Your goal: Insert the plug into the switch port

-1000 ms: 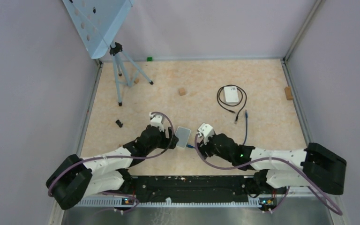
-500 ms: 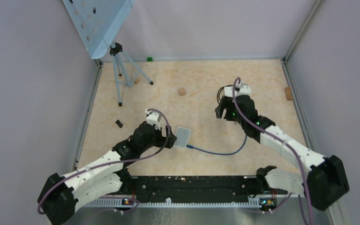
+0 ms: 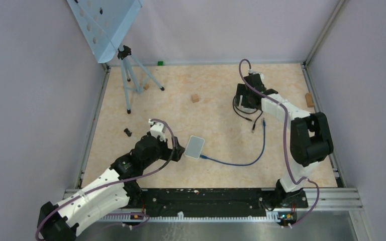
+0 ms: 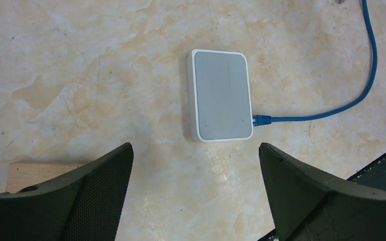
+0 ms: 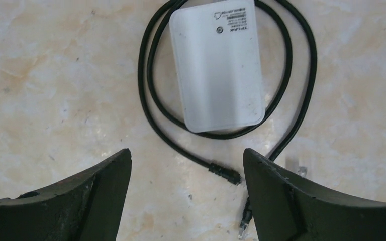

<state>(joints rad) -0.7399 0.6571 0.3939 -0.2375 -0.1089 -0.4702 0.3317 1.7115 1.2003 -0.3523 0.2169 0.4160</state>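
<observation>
The switch [image 3: 196, 146], a white box with a grey top, lies flat on the table. It also shows in the left wrist view [image 4: 220, 95]. A blue cable [image 3: 251, 158] has its plug [image 4: 261, 120] seated in the switch's side. Its other end lies free near the far right. My left gripper [image 4: 195, 150] is open and empty, just short of the switch and not touching it; it sits left of the switch in the top view [image 3: 177, 149]. My right gripper [image 5: 187, 153] is open and empty over a white adapter [image 5: 216, 65]. It is at the far right in the top view [image 3: 244, 99].
A black cable [image 5: 148, 95] loops round the adapter, and its barrel plug [image 5: 224, 172] lies between my right fingers. A wooden block [image 4: 35, 170] lies by my left finger. More blocks [image 3: 195, 98] [image 3: 309, 99], a tripod [image 3: 130, 80] and a small black part [image 3: 127, 132] stand further off.
My right arm has swung from beside the switch to the far right, over the adapter. The blue cable stays plugged into the switch. My left gripper has drawn back slightly.
</observation>
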